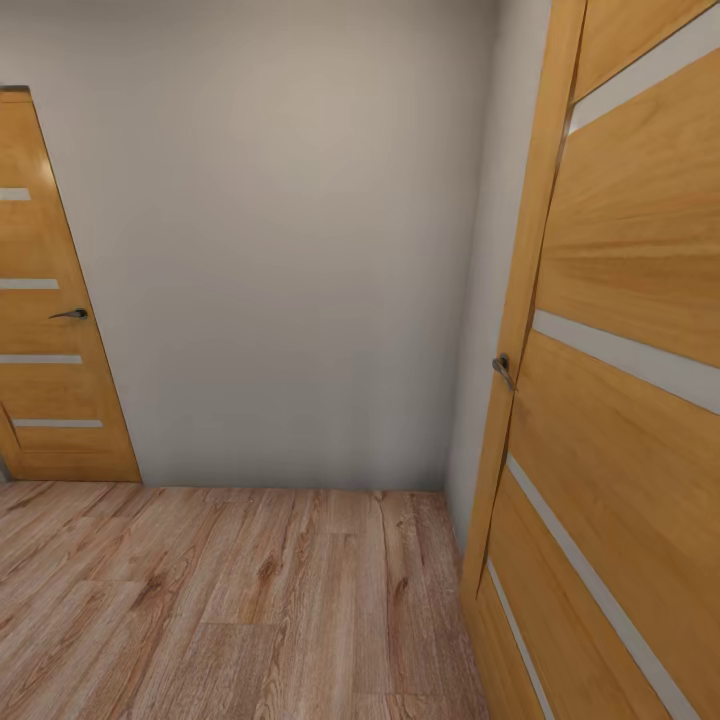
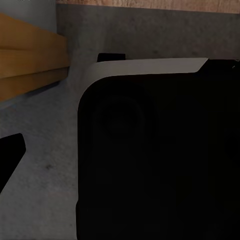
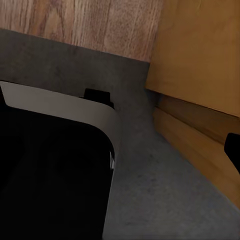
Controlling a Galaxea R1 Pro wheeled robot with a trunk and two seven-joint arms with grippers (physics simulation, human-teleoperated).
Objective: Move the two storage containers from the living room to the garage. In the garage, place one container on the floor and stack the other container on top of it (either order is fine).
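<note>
The two storage containers are out of view. In the left wrist view one dark fingertip [image 2: 10, 154] of my left gripper juts in over dark grey concrete floor [image 2: 50, 190], beside my own black base [image 2: 160, 160]. The right wrist view has a dark fingertip [image 3: 233, 150] of my right gripper against an orange wooden door [image 3: 200, 55], above the same grey concrete [image 3: 150, 190]. Nothing shows between the fingers, and the jaws' spacing is hidden in both views.
Ahead is a beige wall [image 1: 280, 250] over light wood plank floor [image 1: 230, 600]. An open orange door [image 1: 620, 400] with a metal handle [image 1: 503, 368] stands close on the right. A second door [image 1: 50, 330] is at the far left.
</note>
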